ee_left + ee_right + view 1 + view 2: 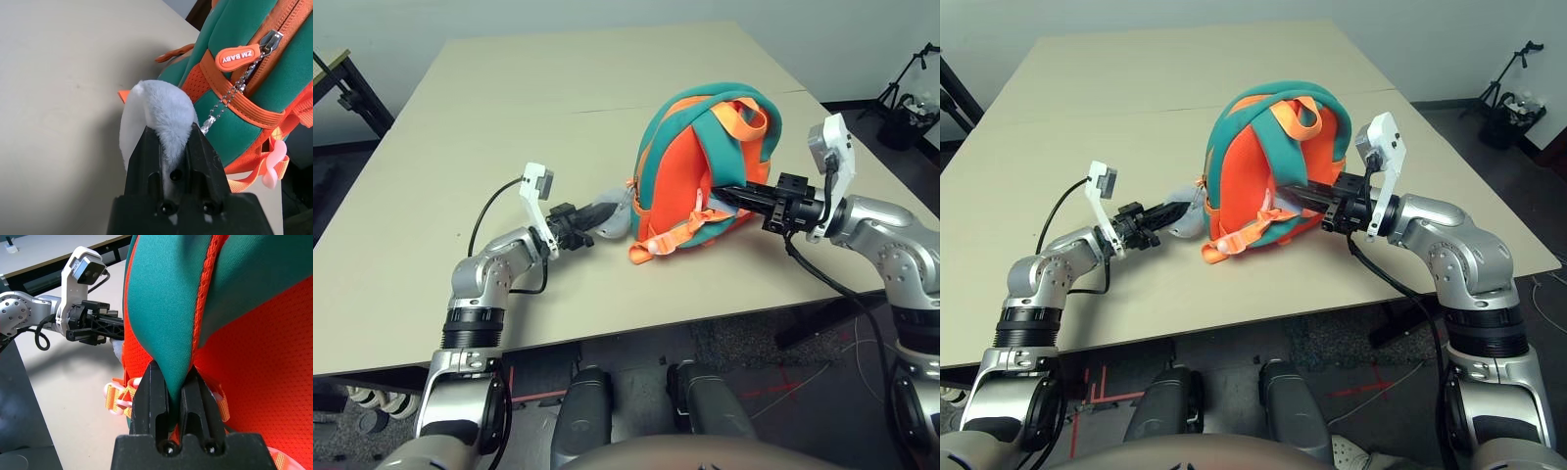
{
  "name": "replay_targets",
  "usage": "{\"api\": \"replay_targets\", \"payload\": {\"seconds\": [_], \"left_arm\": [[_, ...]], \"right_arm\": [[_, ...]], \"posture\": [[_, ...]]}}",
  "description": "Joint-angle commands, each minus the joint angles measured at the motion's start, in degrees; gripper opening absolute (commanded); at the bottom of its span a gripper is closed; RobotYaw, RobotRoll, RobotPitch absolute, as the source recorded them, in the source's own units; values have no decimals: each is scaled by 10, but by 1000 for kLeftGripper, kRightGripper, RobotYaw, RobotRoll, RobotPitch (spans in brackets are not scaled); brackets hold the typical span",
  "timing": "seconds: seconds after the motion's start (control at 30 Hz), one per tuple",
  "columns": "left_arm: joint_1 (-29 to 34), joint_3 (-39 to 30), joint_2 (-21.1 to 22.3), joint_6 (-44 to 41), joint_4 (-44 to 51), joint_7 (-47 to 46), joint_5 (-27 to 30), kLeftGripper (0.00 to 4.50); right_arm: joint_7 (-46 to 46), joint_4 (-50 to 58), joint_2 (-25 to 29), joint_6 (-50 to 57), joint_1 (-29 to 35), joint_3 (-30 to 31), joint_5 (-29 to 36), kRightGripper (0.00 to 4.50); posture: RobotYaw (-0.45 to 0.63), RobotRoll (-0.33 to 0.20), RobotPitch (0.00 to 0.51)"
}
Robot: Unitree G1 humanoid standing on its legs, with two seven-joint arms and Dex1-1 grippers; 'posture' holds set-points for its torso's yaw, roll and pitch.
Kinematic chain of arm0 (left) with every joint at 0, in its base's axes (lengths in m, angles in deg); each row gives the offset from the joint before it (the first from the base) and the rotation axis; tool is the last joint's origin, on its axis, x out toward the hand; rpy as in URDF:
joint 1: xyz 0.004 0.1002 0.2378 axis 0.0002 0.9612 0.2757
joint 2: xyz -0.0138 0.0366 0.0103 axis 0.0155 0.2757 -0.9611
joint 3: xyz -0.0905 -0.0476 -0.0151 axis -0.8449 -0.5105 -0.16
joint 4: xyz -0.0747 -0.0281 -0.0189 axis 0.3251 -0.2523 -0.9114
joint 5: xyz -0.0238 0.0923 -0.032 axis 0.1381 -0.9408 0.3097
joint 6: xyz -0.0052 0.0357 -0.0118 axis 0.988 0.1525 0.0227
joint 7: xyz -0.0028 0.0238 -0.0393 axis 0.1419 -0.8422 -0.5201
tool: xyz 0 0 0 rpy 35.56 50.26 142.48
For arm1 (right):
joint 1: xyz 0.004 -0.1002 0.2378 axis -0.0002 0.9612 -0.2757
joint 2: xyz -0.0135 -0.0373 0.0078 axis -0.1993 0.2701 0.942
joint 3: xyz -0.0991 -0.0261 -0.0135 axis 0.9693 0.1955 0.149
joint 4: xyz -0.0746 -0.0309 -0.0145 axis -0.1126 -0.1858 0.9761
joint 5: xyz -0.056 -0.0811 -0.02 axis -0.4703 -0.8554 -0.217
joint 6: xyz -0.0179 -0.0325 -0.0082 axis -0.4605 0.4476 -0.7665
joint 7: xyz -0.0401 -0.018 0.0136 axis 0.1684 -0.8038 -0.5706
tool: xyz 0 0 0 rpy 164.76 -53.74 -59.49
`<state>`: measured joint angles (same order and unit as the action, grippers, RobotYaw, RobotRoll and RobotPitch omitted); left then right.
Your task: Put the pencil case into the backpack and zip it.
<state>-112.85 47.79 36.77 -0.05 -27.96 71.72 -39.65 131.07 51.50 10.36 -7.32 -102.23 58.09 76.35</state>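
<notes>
Over on the left, the left end effector (592, 219) reaches in low over the desk (460, 127), and it's clamped tight on the grey-and-white plush animal (156, 115). The left wrist view shows it well: the two black fingers (146, 161) pinch the fluffy end of the toy between them, and a thin silver chain (230, 95) runs from the plush up to the zipper slider, beside an orange pull tab (237, 56) lettered "ZM BABY".

Moving to the middle, the backpack (705, 157) stands upright on the desk, teal shell on top, its orange mesh back panel turned toward the robot, orange straps (671, 240) trailing onto the desktop at its base. The plush lies just beside its lower left corner.

And on the right, the right end effector (1307, 196) comes in level from the side and is clenched on a teal shoulder strap (166, 308); the right wrist view has the padded strap squeezed between both fingers (154, 396), orange mesh right behind it.

The pencil case, well, I can't tell where that is from here.
</notes>
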Motion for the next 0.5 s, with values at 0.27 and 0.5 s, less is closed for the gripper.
{"api": "replay_targets", "payload": {"seconds": [0.27,0.5], "left_arm": [[11,-14,44,-20,48,40,30,1004],[13,-66,99,-67,109,53,85,3674]], "right_arm": [[24,-3,14,11,-2,16,-4,0],[55,12,54,30,0,18,4,1728]], "posture": [[-110,0,95],[-108,0,89]]}}
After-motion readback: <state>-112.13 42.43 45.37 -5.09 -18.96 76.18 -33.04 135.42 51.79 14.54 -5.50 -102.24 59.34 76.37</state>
